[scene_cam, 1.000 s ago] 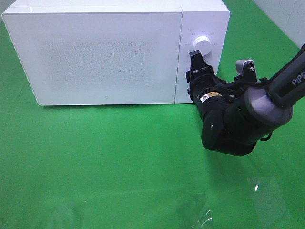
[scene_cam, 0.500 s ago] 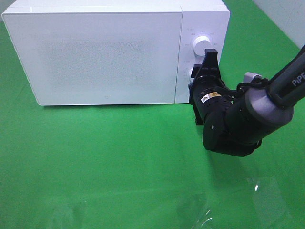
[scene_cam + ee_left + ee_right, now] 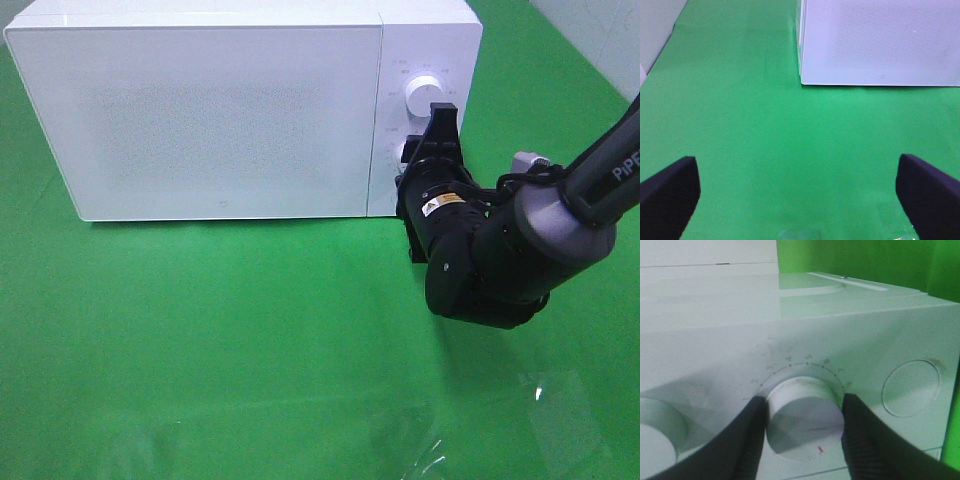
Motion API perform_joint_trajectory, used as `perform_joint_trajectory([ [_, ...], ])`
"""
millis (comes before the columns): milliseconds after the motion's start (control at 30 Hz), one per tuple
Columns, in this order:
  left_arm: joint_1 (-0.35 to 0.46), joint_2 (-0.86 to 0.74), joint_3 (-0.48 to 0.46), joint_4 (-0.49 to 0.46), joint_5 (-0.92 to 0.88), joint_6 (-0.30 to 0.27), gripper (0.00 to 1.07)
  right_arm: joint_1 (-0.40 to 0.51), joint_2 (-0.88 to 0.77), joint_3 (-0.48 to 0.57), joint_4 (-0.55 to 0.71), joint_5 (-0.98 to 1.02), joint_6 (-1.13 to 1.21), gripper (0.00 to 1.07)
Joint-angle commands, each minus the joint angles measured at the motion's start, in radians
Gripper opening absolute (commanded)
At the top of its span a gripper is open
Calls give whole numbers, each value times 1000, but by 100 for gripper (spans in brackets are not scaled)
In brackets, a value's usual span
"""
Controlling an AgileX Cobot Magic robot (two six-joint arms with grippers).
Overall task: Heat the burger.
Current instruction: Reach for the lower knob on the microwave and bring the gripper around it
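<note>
Now | right tool (image 3: pixel 804 432) clamps dial (image 3: pixel 799 407), numerals 2–8 | left tool (image 3: pixel 800 195) spread, empty | arm (image 3: pixel 592 178) reads "PiPE"

Burger: hidden from every view; look, state, pose and place cannot be told. White box-shaped microwave oven (image 3: pixel 230 110), door shut and opaque, stands upright at the green table's (image 3: pixel 200 350) far side.

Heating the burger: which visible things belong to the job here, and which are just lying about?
In the job: microwave, door shut; lower dial, clamped by the right end effector. The burger is not in view.
Lying about: upper dial; green cloth; left end effector, open over the cloth, holding nothing.
</note>
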Motion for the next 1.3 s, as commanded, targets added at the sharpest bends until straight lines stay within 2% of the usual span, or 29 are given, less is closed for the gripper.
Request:
perform_joint_trajectory([
  [33,3,-24,4,-8,-6,-1,100,2,-17,-46,-179,-213,-10,0],
  [500,3,-24,4,-8,-6,-1,100,2,-17,-45,-142,-213,-13,8],
  [700,3,-24,4,-8,-6,-1,100,2,-17,-45,-83,-206,-49,20],
  [800,3,-24,4,-8,-6,-1,100,2,-17,-45,-49,-205,-74,30],
  [833,3,-24,4,-8,-6,-1,100,2,-17,-45,-49,-205,-74,30],
  [867,3,-24,4,-8,-6,-1,100,2,-17,-45,-40,-203,-74,37],
  [933,3,-24,4,-8,-6,-1,100,2,-17,-45,-30,-199,-74,39],
  [967,3,-24,4,-8,-6,-1,100,2,-17,-45,-8,-180,-74,46],
  [1000,3,-24,4,-8,-6,-1,100,2,-17,-45,-8,-180,-74,46],
  [1033,3,-24,4,-8,-6,-1,100,2,-17,-45,3,-173,-73,51],
  [1200,3,-24,4,-8,-6,-1,100,3,-19,-45,3,-159,-74,61],
  [1300,3,-24,4,-8,-6,-1,100,4,-30,-38,-8,-141,-81,63],
])
